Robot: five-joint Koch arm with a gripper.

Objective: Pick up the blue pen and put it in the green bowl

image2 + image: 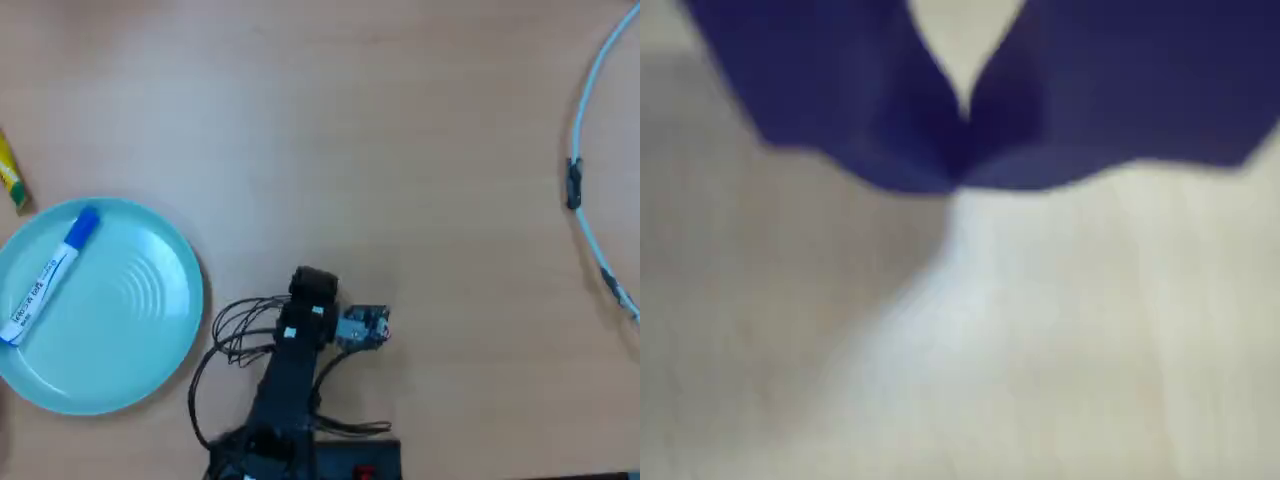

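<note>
You had the blue pen lying inside the green bowl at the overhead view's left, cap toward the far rim, so the task looked done; the gripper, jaws pressed together and empty, was folded near the base.

Blue pen lies inside the green bowl, lower left of frame, blue cap toward upper right, other end at the bowl's left rim. Small yellow object at left edge, just above the bowl, apart from it. Arm bottom centre on the counter, folded, claw pointing down at its upper end. Pale cable curves along right edge.
</note>
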